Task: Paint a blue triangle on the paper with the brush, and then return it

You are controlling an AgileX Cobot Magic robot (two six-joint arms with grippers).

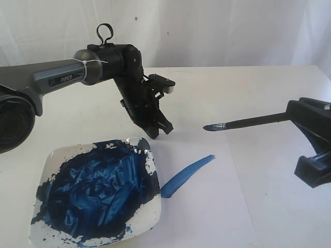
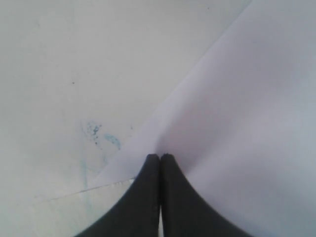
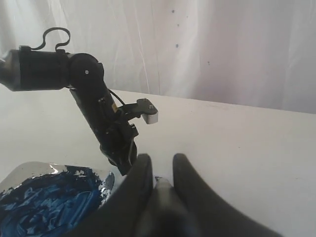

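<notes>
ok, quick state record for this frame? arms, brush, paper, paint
left gripper: fingers shut, empty, tips at the paper edge near the plate
right gripper: shut on brush
brush: roughly level, blue bristles over the paper, seemingly lifted off it
paper marks: one blue stroke, no triangle yet
plate: smeared with dark blue paint, left of the paper in the exterior view

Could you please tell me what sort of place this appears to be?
Probably a robotics lab bench set up for painting trials: a white curtain hangs behind a cream table, a robot arm reaches over it, and a paint-smeared plate and paper lie on it.
</notes>
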